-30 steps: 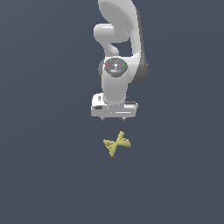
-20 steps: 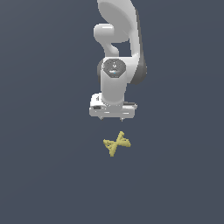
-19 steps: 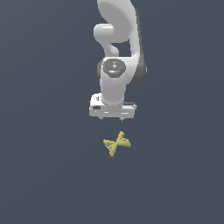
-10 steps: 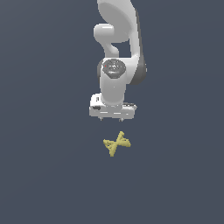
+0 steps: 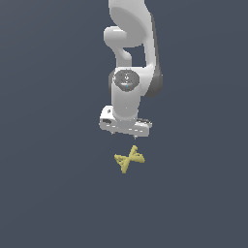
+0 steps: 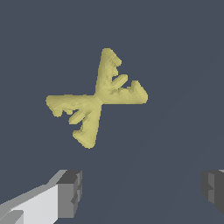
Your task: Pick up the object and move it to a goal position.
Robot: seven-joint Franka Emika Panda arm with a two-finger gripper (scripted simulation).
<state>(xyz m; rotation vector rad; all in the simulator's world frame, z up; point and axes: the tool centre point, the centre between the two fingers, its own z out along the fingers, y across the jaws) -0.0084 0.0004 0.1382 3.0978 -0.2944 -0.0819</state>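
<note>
One gripper (image 5: 125, 132) poised above object (image 5: 130, 159), apart, no contact. Jaws wide, empty, likely to straddle crossed arms. Object lies flat, offset from finger line; needs centring.

The object (image 5: 129, 160) lies just below the hand (image 5: 124, 133) — apart (untouched).

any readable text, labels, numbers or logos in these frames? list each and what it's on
None. No words, numbers or logos can be read in either view.
Yellow X-shaped object: plain, no marking.
White arm: no lettering; the round patch on its wrist joint is too blurred to read as any sign.
Pincer: bare, open.
</note>
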